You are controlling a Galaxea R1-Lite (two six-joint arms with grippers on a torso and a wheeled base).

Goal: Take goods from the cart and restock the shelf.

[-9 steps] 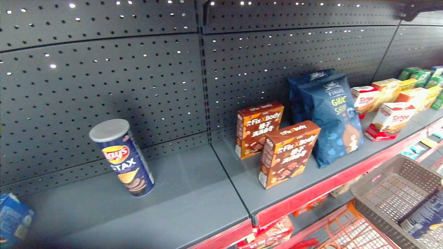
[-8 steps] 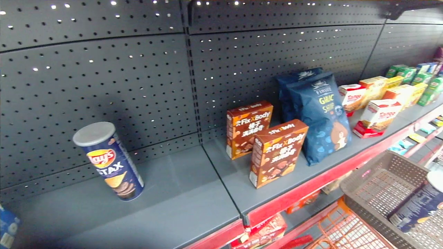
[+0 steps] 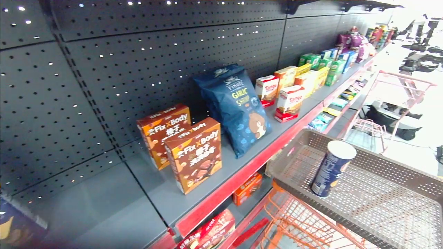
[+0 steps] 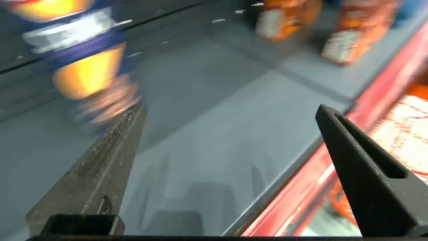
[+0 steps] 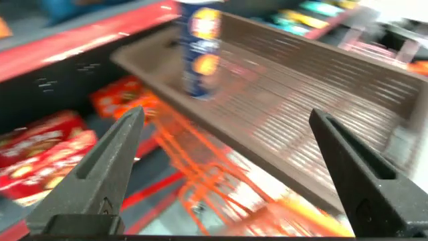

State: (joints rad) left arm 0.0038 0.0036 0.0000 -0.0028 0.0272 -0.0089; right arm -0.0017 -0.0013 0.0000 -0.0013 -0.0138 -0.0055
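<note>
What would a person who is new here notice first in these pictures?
A blue chips can stands upright in the brown basket on the orange cart. On the grey shelf, two orange-brown boxes stand beside a dark blue snack bag.

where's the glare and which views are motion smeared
Head view: glare whites out the aisle's far right end around the pink cart; bright dots shine through the pegboard. Left wrist view: the shelf can is smeared, the left gripper crisp. Right wrist view: the basket and its can streak behind the right gripper.
</note>
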